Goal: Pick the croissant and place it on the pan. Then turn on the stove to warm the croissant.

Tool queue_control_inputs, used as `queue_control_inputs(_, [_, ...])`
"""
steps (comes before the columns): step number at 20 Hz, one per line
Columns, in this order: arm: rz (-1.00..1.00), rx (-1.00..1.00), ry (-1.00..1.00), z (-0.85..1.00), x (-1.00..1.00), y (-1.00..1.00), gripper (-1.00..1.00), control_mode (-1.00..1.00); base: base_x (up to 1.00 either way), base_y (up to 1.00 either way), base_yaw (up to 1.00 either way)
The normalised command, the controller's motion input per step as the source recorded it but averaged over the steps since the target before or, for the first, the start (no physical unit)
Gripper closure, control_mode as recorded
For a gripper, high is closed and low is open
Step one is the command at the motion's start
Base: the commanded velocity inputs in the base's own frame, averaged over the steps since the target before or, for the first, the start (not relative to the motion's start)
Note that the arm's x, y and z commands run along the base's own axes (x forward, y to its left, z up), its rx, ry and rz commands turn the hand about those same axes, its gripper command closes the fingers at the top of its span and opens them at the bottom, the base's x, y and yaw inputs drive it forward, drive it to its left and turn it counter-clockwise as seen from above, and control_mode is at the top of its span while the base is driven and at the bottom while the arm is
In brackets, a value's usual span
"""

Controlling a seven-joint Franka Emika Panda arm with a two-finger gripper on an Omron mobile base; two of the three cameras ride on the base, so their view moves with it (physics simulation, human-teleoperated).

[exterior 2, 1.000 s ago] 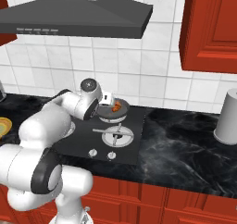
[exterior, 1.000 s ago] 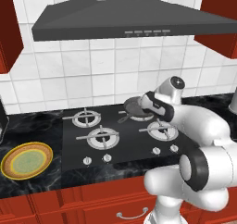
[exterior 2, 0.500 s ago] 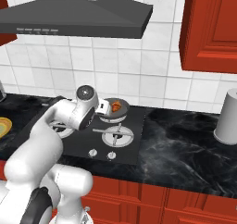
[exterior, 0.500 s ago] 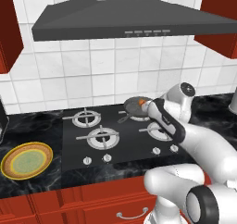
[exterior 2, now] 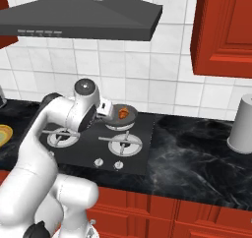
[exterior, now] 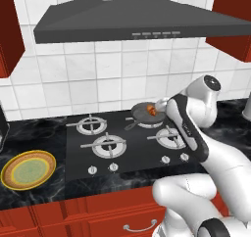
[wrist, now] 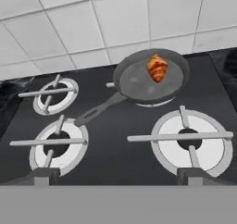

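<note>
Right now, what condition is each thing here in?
croissant: lying in the pan, nothing gripping it.
pan: sitting on the back right burner, handle toward the stove's middle.
stove: no flame visible on any burner.
plate: on the counter left of the stove.

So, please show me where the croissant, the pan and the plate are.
croissant (wrist: pixel 157 68), hand view, middle of the pastry.
pan (wrist: pixel 134 82), hand view, bare floor.
plate (exterior: pixel 28 169), left base view, green centre.
</note>
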Motion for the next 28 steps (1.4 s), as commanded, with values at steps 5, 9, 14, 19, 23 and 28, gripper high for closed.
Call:
queue_control_inputs(5, [0.0, 0.11, 0.15, 0.59, -0.97, 0.0, -1.0, -1.0, 0.0, 0.0, 0.0])
queue_control_inputs(9, [0.0, 0.06, 0.29, 0.07, -0.98, 0.04, -1.0, -1.0, 0.0, 0.0, 0.0])
queue_control_inputs(14, [0.0, 0.0, 0.24, -0.04, -0.49, 0.04, -1.0, -1.0, 0.0, 0.0, 0.0])
queue_control_inputs(19, [0.0, -0.02, 0.01, -0.19, 0.02, 0.0, -1.0, -1.0, 0.0, 0.0, 0.0])
queue_control_inputs(23, [0.0, -0.16, 0.12, -0.96, 0.19, 0.1, -1.0, -1.0, 0.0, 0.0, 0.0])
queue_control_inputs(28, [0.0, -0.14, 0.03, -0.67, 0.27, 0.03, -1.0, -1.0, 0.0, 0.0, 0.0])
